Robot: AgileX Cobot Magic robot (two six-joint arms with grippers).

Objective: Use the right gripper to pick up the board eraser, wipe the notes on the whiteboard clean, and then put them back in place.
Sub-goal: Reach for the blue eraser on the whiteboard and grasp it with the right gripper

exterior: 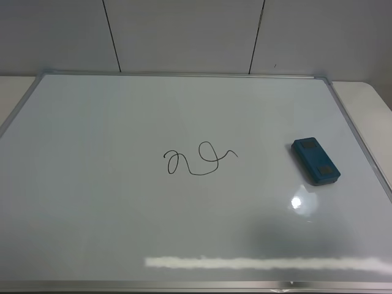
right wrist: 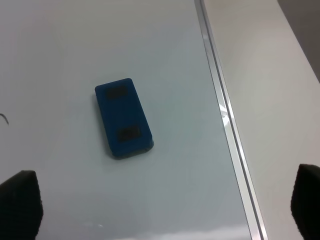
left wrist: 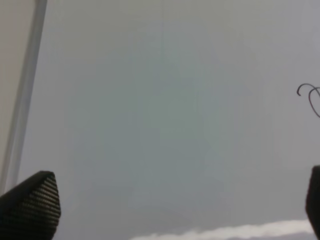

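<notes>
Right gripper (right wrist: 162, 207) spread wide; ahead between jaws, rounded teal eraser (right wrist: 123, 117) flat on glossy whiteboard (right wrist: 150, 45) near silver frame (right wrist: 226, 122). Left gripper (left wrist: 172, 205) parted too, scribble (left wrist: 311, 97) ahead.

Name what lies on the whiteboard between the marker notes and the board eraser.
Nothing lies there: only bare whiteboard separates the notes from the board eraser, as the exterior high view shows.

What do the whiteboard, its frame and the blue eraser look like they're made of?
Whiteboard: glossy white coated panel, mirroring a light. Frame: thin silvery metal, probably aluminium, glinting. Board eraser: matte teal body, likely plastic; what its dark patches are made of is unclear.
</notes>
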